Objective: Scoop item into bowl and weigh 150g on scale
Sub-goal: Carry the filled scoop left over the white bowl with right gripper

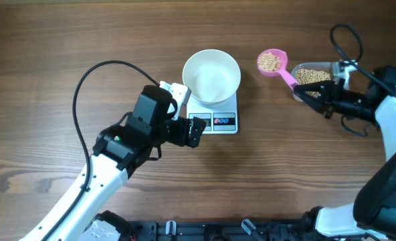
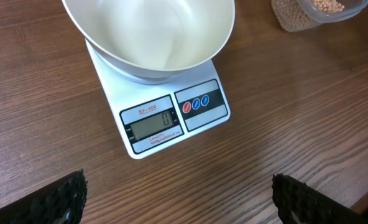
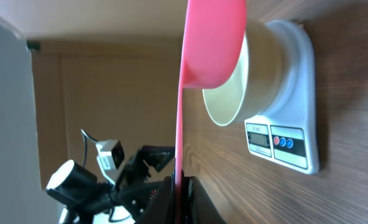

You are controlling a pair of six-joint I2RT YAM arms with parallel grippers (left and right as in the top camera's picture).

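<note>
Beans [image 1: 271,61] lie heaped in the pink scoop [image 1: 286,73], which the right tool [image 1: 316,92] grips by the end of its handle, jaws pressed together on the thin pink strip. The scoop is held out between the clear tub [image 1: 313,75] and the white bowl [image 1: 211,75]. Its cup is level, I judge so that the load does not spill on the way across. More beans lie in the tub, just beside the right tool.

The bowl stands on the scale [image 1: 223,122], set back on the platform so that the front panel stays uncovered. That leaves the display [image 2: 151,127] readable, and it shows zero. The bowl looks empty.

The left tool [image 1: 196,131] hangs just in front of the scale with its jaws wide apart, holding nothing. Its camera looks down on the display, which seems the reason for placing it there above the table [image 1: 51,40].

The weighing appears to be at its start: a scoopful is loaded but not yet tipped. Next the scoop must pass over the bowl's rim and tilt gently.
</note>
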